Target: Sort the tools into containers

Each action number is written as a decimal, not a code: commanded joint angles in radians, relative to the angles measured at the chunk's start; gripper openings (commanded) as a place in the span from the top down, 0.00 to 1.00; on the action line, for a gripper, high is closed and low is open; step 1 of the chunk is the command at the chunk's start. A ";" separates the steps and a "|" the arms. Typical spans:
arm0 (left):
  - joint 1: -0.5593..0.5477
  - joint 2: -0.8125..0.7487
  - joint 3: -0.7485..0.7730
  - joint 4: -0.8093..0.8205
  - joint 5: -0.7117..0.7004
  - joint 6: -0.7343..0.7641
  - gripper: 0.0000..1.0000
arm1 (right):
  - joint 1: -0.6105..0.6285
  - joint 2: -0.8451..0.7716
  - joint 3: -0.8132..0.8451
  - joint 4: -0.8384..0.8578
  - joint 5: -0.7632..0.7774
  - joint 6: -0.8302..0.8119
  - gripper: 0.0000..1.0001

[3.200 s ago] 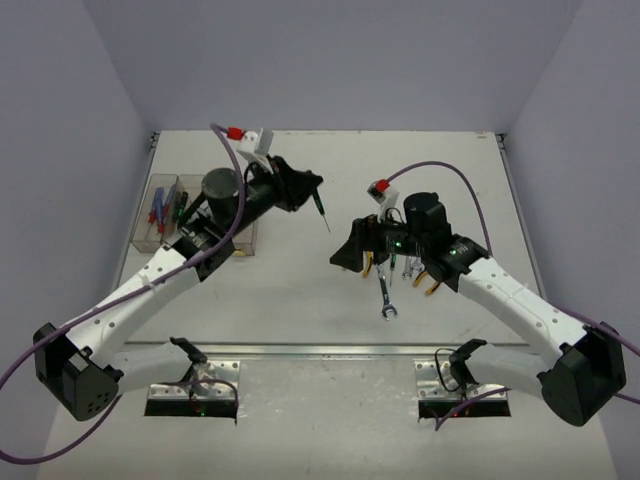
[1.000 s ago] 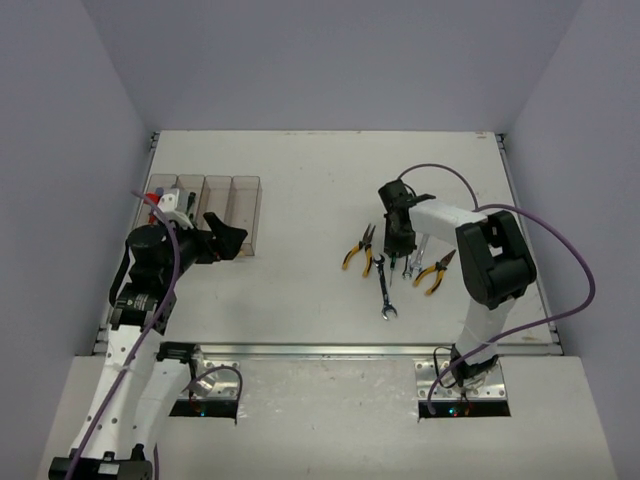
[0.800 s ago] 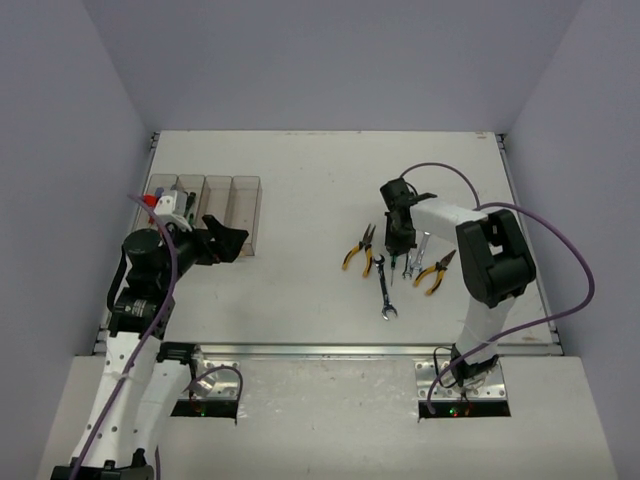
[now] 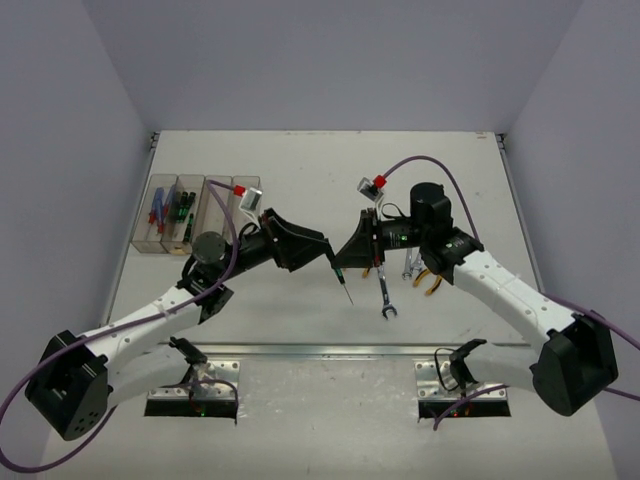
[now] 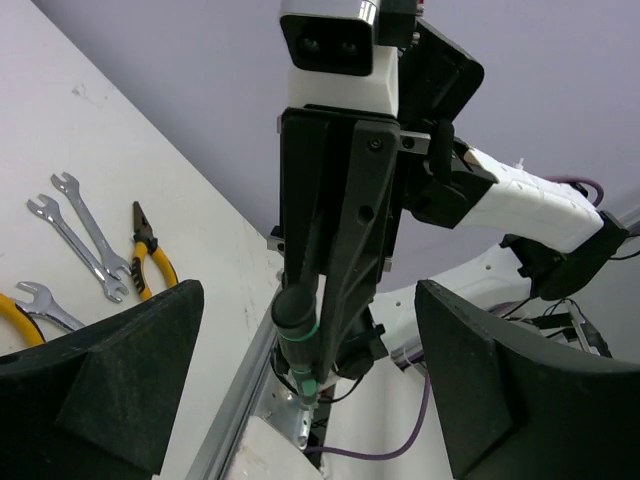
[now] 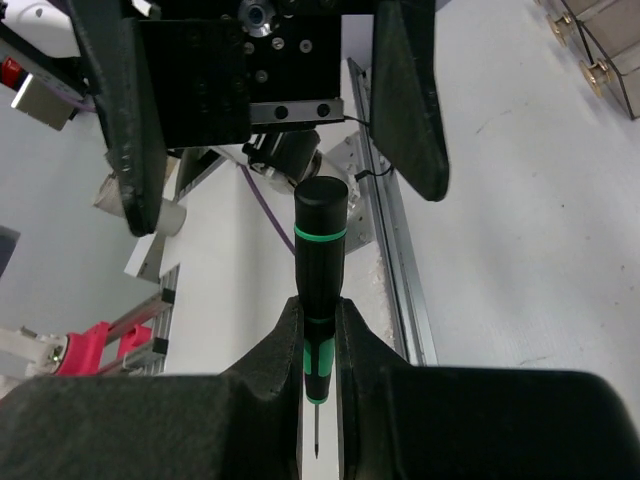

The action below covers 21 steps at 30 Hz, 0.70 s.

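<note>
In the middle, above the table, my right gripper (image 4: pixel 347 256) (image 6: pixel 318 312) is shut on a black and green screwdriver (image 4: pixel 340 278) (image 6: pixel 320 232). It clamps the lower handle, and the tip points down toward the near edge. My left gripper (image 4: pixel 320 251) (image 5: pixel 300 385) faces it, open, its fingers (image 5: pixel 100 390) wide on either side of the handle's butt end (image 5: pixel 297 325) without touching. The clear containers (image 4: pixel 196 214) stand at the left. A blue and red screwdriver (image 4: pixel 157 212) lies in the first, a green and black one (image 4: pixel 180 207) in the second.
Under the right arm, several tools lie on the table: wrenches (image 4: pixel 387 292) (image 5: pixel 85 235) and yellow-handled pliers (image 4: pixel 432 280) (image 5: pixel 150 256). The metal rail (image 4: pixel 320 349) runs along the near table edge. Purple cables arch over both arms.
The left arm has swung from beside the containers to the table's middle. The right gripper has risen from the tool pile, shut on the screwdriver. The left jaws have opened wide.
</note>
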 commanded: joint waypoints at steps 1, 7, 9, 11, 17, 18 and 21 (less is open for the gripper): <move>-0.030 0.035 0.031 0.136 -0.062 -0.007 0.18 | 0.008 -0.027 0.016 0.060 -0.068 -0.007 1.00; -0.078 0.102 0.041 0.169 -0.054 -0.023 0.62 | 0.008 -0.027 0.022 0.086 -0.053 0.010 1.00; -0.088 0.105 0.041 0.180 -0.052 -0.025 0.79 | 0.008 -0.031 0.022 0.080 -0.025 0.007 1.00; -0.091 0.103 0.041 0.186 -0.045 -0.026 0.94 | 0.008 -0.036 0.027 0.071 -0.005 0.000 1.00; -0.085 0.032 0.161 -0.176 -0.167 0.147 1.00 | 0.003 -0.053 0.056 -0.160 0.171 -0.096 0.01; -0.082 0.018 0.269 -0.431 -0.328 0.280 1.00 | 0.001 -0.071 0.075 -0.310 0.368 -0.151 0.01; -0.043 0.074 0.471 -0.766 -0.770 0.530 1.00 | -0.042 -0.113 0.059 -0.478 0.811 -0.164 0.01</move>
